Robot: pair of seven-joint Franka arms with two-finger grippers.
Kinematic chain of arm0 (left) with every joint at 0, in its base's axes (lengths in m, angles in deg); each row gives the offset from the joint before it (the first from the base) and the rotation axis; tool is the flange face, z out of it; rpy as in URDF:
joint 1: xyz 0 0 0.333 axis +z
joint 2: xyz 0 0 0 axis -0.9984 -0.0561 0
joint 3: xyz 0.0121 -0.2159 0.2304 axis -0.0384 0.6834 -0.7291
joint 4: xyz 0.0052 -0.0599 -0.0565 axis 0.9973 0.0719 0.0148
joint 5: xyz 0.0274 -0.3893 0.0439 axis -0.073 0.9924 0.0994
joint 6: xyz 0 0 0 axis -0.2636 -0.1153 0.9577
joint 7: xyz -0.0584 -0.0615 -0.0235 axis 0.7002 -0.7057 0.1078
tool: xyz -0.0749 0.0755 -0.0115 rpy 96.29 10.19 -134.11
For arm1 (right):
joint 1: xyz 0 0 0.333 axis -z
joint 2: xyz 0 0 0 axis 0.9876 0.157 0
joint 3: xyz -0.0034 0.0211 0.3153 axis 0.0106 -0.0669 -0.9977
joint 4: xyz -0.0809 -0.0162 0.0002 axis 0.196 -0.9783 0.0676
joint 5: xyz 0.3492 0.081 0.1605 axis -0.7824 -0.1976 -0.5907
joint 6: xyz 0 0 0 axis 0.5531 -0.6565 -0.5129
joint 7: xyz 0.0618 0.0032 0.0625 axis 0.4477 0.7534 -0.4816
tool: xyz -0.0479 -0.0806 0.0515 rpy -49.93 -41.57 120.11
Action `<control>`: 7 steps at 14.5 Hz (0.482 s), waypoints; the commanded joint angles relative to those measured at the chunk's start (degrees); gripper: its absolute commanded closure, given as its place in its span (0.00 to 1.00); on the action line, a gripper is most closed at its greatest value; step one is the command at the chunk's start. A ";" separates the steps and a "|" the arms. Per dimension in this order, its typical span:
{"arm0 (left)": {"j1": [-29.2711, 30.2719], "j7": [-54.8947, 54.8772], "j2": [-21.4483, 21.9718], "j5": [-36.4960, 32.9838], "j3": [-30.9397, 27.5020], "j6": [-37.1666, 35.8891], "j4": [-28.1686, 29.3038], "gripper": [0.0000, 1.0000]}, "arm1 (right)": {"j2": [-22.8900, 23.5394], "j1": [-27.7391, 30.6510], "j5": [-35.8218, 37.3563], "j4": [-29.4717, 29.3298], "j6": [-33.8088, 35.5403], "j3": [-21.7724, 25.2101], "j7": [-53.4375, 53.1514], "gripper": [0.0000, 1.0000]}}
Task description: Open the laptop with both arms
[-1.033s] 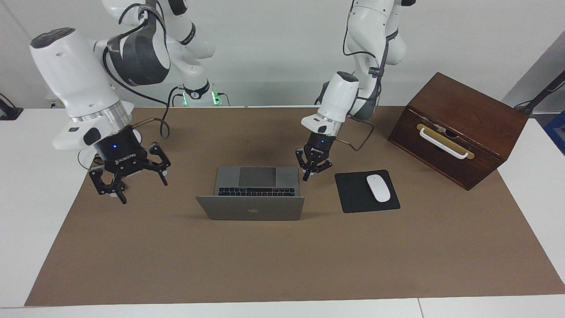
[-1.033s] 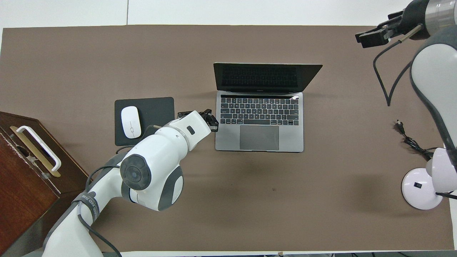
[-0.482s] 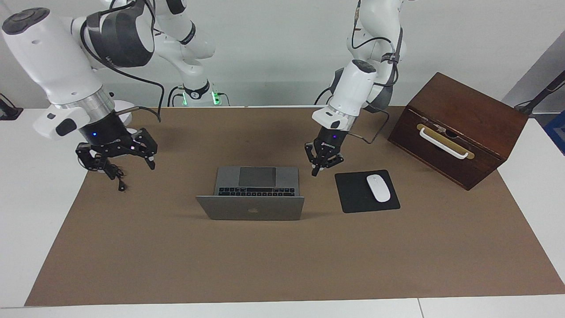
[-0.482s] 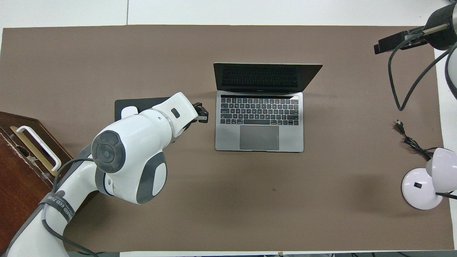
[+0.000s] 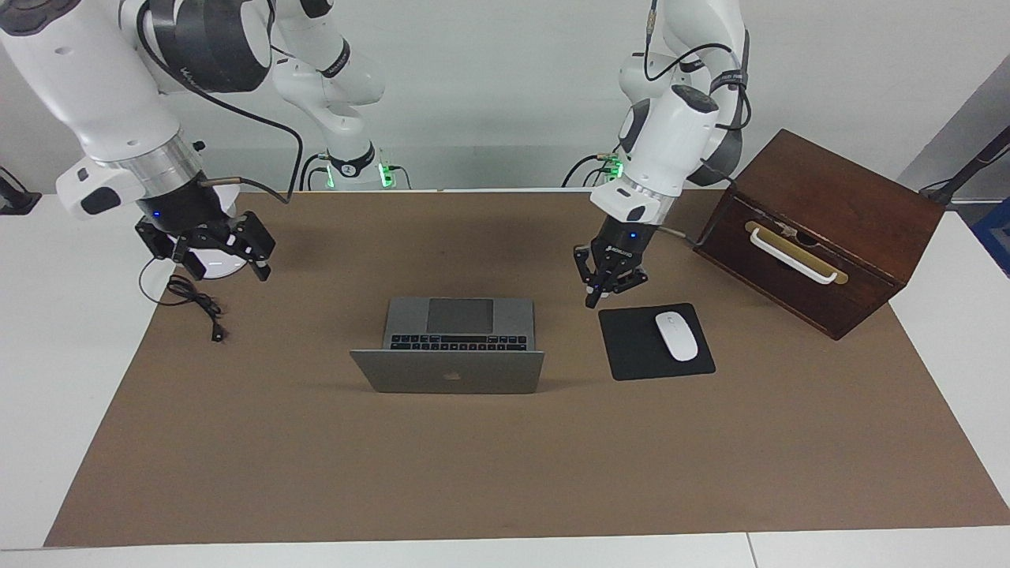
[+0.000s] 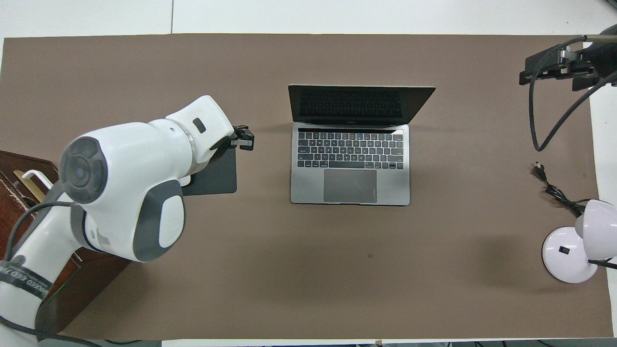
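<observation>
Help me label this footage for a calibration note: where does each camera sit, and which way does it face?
Facing view: high across the table, facing the robots; shows both arms, left tool over the mat beside the mouse pad, right tool high over the mat, forward of the lamp.
Overhead view: high above the robots' end, looking forward and steeply down; left arm fills the lower corner, right tool at the edge.
Both share the open laptop, mirrored half a turn.

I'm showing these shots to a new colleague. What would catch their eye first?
The open laptop in the middle of the brown mat, lid up. Then the two white arms: the left pincer, shut, hangs over the mat by the black mouse pad; the right pincer, open, is high up near the table's edge, away from the white lamp. A wooden box stands at the left arm's end.
</observation>
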 commanded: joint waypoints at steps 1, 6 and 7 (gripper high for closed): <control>3.94 -2.92 3.33 -1.04 0.35 -6.15 -0.77 1.00 | -0.91 0.50 1.22 -0.04 2.85 -0.46 -1.63 0.00; 9.92 -9.32 6.84 -3.95 0.35 -16.07 -2.79 1.00 | -4.86 0.15 1.49 6.89 2.26 -0.55 -1.71 0.00; 11.33 -11.26 7.11 -3.95 0.35 -17.05 -2.79 1.00 | -6.35 0.24 1.40 10.04 1.29 -0.55 -1.54 0.00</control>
